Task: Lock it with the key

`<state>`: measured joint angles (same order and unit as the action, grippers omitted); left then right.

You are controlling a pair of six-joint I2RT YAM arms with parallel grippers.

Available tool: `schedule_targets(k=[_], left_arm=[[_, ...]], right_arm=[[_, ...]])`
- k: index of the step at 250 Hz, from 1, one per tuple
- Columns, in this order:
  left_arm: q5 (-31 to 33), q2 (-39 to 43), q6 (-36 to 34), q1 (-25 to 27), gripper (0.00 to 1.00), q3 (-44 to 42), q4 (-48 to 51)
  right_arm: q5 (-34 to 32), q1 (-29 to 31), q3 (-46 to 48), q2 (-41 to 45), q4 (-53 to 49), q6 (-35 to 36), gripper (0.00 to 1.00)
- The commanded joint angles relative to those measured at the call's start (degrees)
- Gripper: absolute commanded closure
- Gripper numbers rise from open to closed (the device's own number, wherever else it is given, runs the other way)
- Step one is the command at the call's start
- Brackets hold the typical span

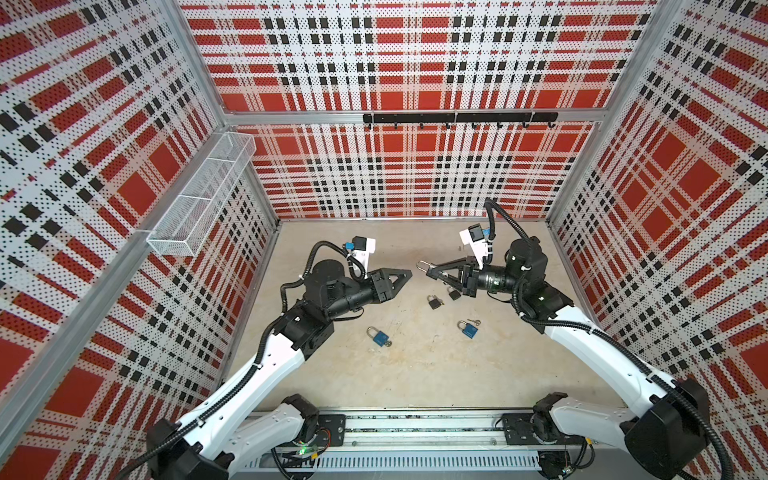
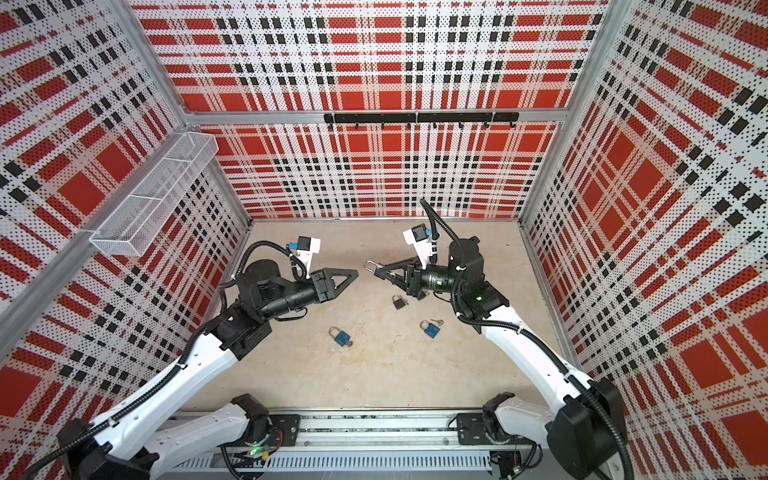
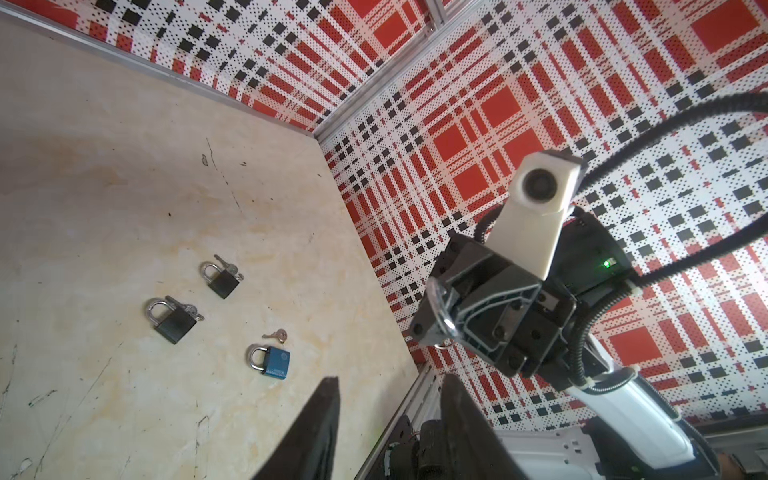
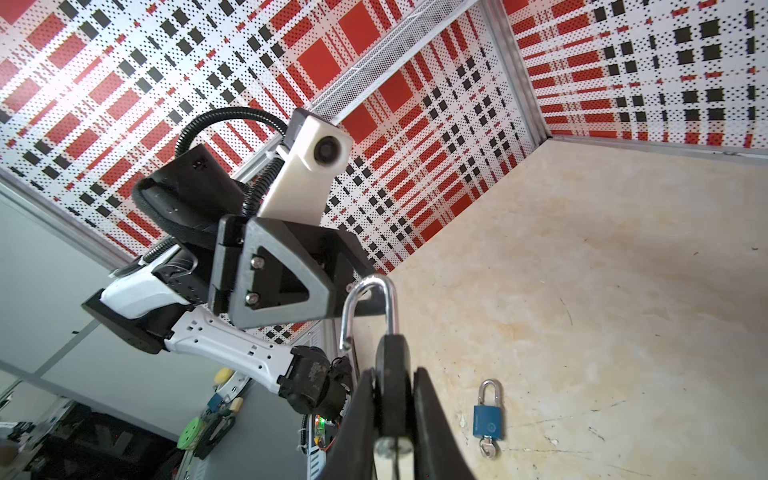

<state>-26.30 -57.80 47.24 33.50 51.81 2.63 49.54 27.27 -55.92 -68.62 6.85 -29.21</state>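
The table [image 1: 415,374] fills the lower middle of both top views, and the two arms meet nose to nose at centre frame. The right gripper [image 1: 428,271] pinches the dark body of the held padlock [image 4: 391,374] between its fingers, clear of the table. Its shackle [image 4: 370,303] is swung open and points at the left gripper [image 1: 407,274], whose fingers [image 3: 320,428] stand apart with nothing between them.

We judge the step in hand is closing that shackle. We should grip its crown with the left fingertips, turn the free leg back over its hole, push along the body so the leg seats, and grip firmly on the right so the lock cannot slide. We cannot tell whether a key sits in this lock.

Lower in the frame lie a spare dark padlock [image 1: 434,301], a second dark padlock [image 1: 454,293], a left blue padlock [image 1: 379,337] and a right blue padlock [image 1: 468,329]. None stands in the path.
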Motion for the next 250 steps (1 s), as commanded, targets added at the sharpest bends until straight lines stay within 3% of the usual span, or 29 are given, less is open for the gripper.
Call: schedule_targets(k=[1,250], left_arm=[[-0.69,-0.26,-1.66,0.61,0.58,2.65,-0.06],[-0.86,-5.4,-1.24,1.63,0.67,6.64,-4.66]], right_arm=[[3.5,-0.2,-1.98,-0.2,4.39,-2.03,1.0],[5.83,-0.2,-1.39,-0.54,4.21,-2.69,1.0]])
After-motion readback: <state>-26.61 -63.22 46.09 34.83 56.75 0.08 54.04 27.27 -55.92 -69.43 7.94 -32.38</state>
